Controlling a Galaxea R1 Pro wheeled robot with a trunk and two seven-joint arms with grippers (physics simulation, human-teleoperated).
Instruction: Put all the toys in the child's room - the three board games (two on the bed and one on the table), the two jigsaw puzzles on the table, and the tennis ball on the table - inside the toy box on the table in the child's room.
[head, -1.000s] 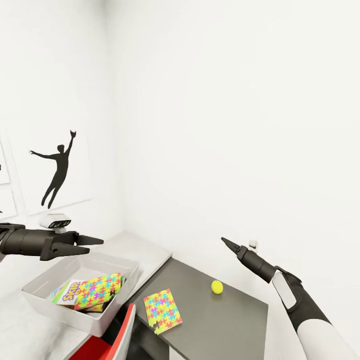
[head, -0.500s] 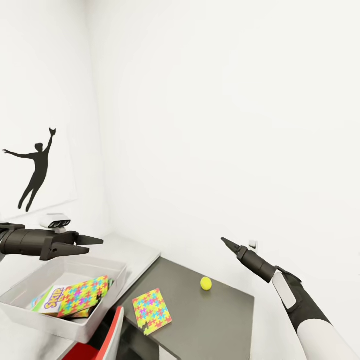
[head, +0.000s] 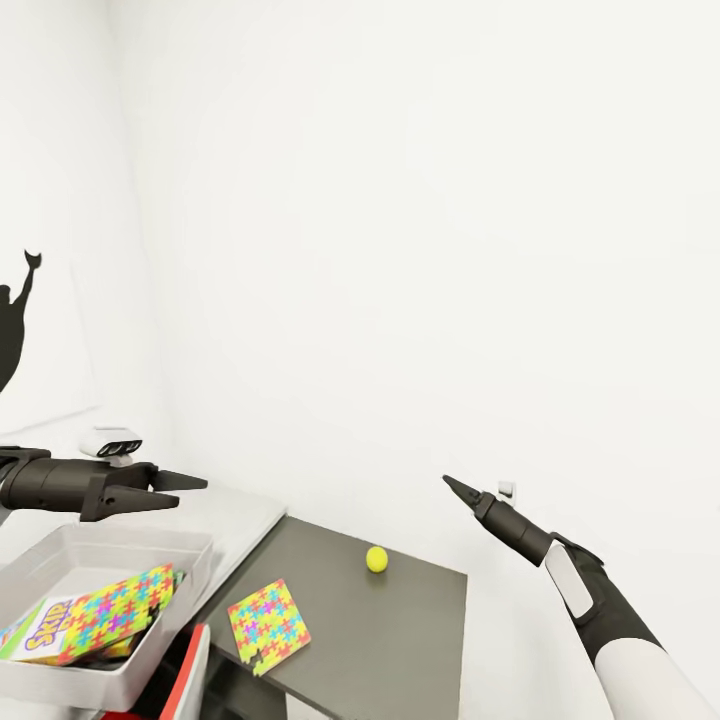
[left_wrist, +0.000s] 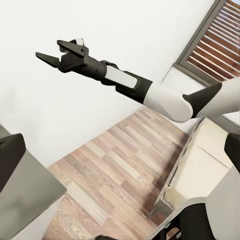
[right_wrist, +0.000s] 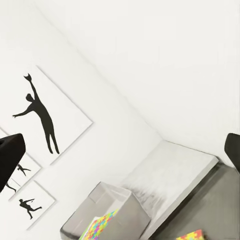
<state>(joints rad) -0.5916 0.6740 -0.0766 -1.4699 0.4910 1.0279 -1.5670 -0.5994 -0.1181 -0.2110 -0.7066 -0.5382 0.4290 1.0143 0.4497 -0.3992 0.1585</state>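
Light grey shallow toy box (head: 190, 560), nearest: one multicolour jigsaw sheet (head: 110, 612) and a yellow-green printed board game (head: 40, 628) are already inside. Beyond it on the dark grey tabletop (head: 420, 640): second jigsaw sheet (head: 268, 625), then small yellow-green tennis ball (head: 376, 559), both outstanding. Left tool (head: 185, 488) wide open, empty; right tool (head: 452, 487): opening cannot be told.

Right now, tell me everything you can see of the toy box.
The toy box is a wide, shallow, light grey bin with sloping walls and a thick rim, plastic-looking. It sits upright on the pale table surface, below the left tool, which does not touch it. Inside lie a multicolour jigsaw puzzle atop a board game. The right wrist view also shows its corner.
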